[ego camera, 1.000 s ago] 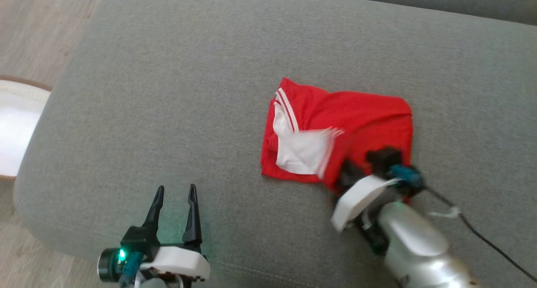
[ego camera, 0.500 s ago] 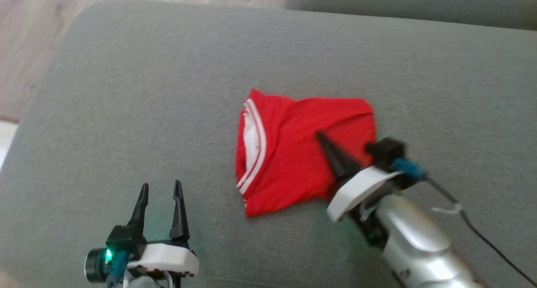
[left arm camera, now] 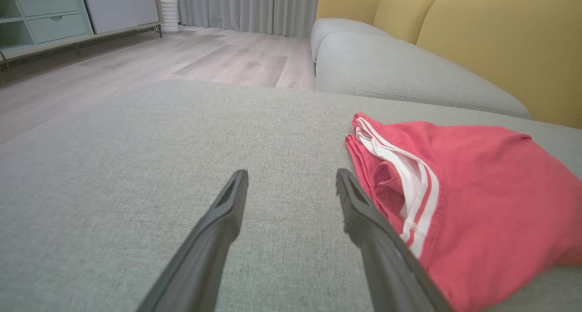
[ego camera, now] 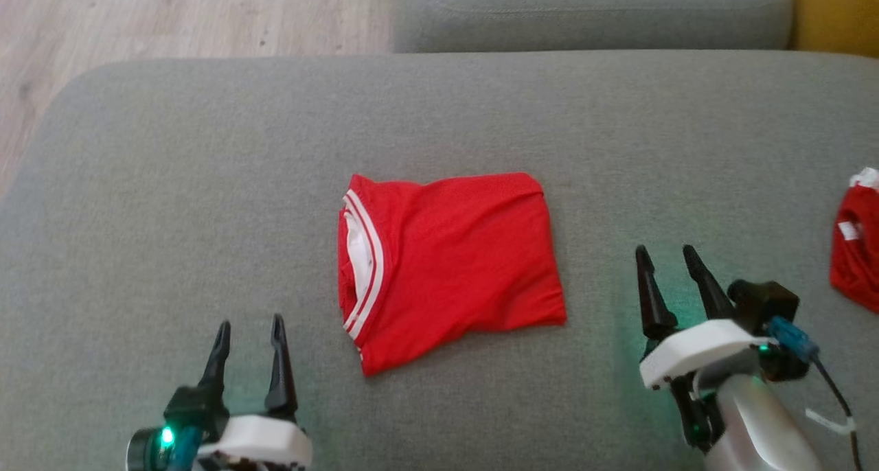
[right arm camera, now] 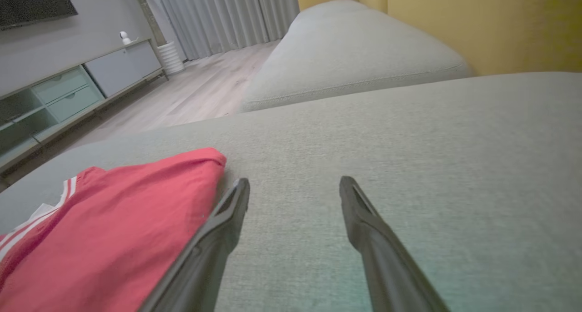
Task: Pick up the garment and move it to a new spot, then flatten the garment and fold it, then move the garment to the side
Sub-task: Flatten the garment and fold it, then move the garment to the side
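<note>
Neatly folded garment (ego camera: 453,251), white-striped edge facing left, length running sideways

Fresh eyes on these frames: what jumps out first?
The folded red garment with white trim grabs the eye first, lying in the middle of the grey sofa cushion. The left pincer and right pincer hover open on either side of it, both clear of the fabric. Another red cloth peeks in at the head view's right edge.
</note>
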`<state>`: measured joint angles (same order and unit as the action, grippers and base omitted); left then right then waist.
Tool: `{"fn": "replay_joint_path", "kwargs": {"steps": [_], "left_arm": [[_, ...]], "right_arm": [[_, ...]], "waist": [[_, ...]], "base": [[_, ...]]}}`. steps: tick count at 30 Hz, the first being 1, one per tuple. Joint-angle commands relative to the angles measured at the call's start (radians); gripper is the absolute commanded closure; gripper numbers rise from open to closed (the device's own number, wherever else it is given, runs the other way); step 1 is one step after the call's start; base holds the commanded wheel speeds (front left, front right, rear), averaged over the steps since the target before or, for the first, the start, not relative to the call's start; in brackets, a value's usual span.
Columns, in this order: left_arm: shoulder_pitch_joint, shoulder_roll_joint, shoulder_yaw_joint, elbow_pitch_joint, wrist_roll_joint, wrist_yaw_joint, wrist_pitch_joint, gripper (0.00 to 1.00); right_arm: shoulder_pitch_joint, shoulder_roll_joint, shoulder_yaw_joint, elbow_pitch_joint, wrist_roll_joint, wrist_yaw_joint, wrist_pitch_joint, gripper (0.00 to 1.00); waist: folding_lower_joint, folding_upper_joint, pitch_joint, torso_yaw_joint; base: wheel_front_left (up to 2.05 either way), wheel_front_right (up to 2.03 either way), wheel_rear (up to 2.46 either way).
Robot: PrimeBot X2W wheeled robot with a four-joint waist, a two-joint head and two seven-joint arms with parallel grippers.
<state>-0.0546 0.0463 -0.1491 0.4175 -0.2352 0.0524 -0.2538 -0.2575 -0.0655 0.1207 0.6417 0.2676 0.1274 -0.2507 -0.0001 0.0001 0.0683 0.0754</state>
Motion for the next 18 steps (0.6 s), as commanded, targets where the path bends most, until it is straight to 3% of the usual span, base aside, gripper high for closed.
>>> {"fn": "replay_joint_path", "kwargs": {"steps": [1,12,18], "left_arm": [[-0.008,0.004,0.043,-0.021,0.014,0.002,-0.008,0.00],[0.025,0.004,0.051,-0.022,0.022,-0.004,-0.008,0.00],[0.011,0.004,0.021,-0.030,0.020,-0.011,-0.008,0.00]], "right_arm": [[-0.015,0.014,0.015,-0.034,-0.012,0.003,-0.011,0.00],[0.044,0.015,0.024,-0.028,0.014,0.003,-0.011,0.00],[-0.010,0.015,0.122,0.014,0.080,0.003,-0.011,0.00]], "waist": [[0.0001,-0.0001,-0.011,-0.010],[0.0001,-0.0001,-0.029,-0.026],[0.0001,-0.0001,-0.004,0.007]], "base": [[0.00,0.00,0.00],[0.00,0.00,0.00],[0.00,0.00,0.00]]}}
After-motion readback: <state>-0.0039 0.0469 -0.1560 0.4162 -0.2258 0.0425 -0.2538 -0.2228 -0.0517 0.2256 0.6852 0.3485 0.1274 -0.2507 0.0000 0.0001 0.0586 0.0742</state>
